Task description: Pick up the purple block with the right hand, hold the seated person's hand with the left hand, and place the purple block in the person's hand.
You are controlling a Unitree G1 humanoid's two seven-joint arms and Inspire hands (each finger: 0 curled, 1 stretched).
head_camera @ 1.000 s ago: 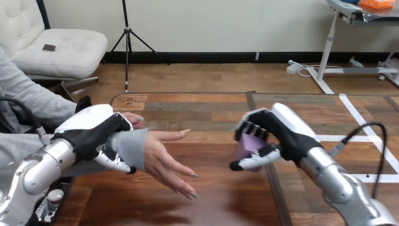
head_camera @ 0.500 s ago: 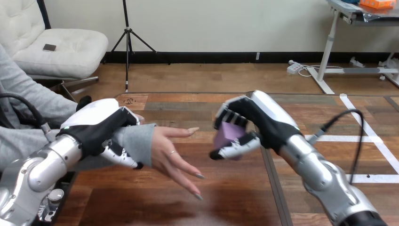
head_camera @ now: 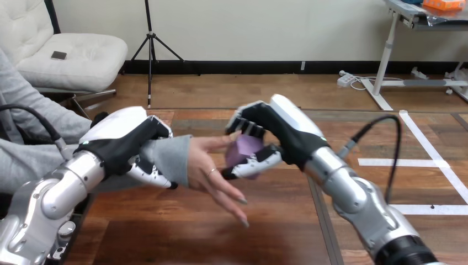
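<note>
Wooden table under person's hand: left hand clasped wrist, right hand gripped purple block alongside; advised release over palm.

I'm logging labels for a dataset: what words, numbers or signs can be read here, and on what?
None can be read.
The purple block: its visible faces are plain.
The left hand and right hand: no legible print on their white shells.
The table: no marking that I can read on the wood.
The person's hand: nothing written.
</note>
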